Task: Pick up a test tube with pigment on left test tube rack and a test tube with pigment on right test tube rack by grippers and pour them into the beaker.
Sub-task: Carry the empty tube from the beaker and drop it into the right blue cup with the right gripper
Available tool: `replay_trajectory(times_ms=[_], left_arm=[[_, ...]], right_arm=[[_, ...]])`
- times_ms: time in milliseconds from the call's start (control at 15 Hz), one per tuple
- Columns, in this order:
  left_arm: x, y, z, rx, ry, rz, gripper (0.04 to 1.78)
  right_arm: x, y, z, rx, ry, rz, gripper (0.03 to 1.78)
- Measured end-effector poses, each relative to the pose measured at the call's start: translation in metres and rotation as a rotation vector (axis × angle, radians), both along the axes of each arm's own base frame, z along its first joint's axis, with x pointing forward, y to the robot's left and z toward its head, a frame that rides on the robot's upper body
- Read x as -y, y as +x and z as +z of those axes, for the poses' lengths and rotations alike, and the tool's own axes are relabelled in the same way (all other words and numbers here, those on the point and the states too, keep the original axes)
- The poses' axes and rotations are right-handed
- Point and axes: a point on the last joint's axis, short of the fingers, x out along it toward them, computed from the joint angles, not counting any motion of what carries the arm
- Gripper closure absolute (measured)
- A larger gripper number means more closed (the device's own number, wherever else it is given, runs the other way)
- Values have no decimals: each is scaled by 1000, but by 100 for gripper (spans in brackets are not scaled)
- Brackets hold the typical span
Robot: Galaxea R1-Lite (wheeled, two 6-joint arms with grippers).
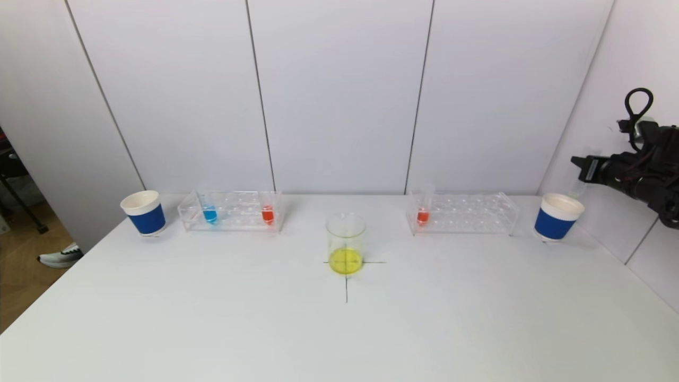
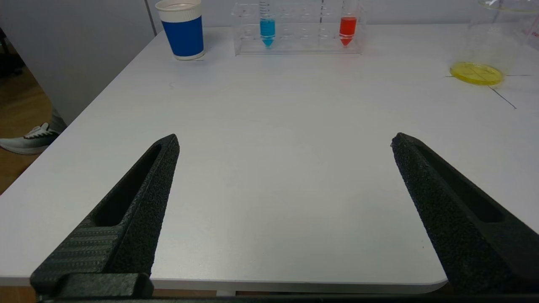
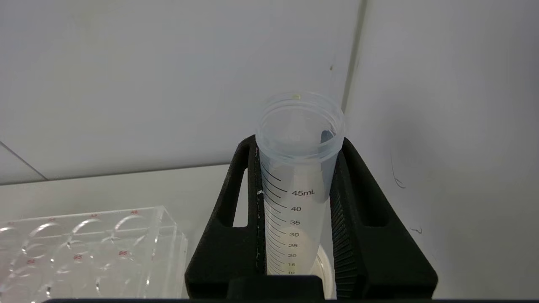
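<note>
A lab bench: test tube racks point(image 1: 231, 211), a beaker point(image 1: 346, 244).

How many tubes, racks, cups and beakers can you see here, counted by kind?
Tubes: 4, blue, red, red, and an empty one in the right hand
Racks: 2, left, right
Cups: 2, left, right
Beakers: 1
Total: 9

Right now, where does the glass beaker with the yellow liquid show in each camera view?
Head view: the beaker stands mid-table on a drawn cross, between the two racks.
Left wrist view: far off at the picture's edge, beyond the open left pincer, cut off above.
Right wrist view: not in it; the right pincer holds an empty tube.
Shared landmark: the left rack, also in the left wrist view.
</note>
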Motion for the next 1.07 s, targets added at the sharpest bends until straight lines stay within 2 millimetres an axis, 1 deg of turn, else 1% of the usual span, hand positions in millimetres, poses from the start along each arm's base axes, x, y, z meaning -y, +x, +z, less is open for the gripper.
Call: replay_trajectory(times_ms=[267,533,733,1067], left_arm=[[0,0,0,0,0,0,6],[0,0,0,0,0,0,6],[0,0,0,0,0,0,6],[0,0,0,0,0,0,6]], right_arm=[[5,-2,-20,0,0,-10,132],[2,-4,-35,-41,17,-1,132],[-1,-3,-41,-58,24,5,132],[-1,-3,-45,-60,24,7,132]])
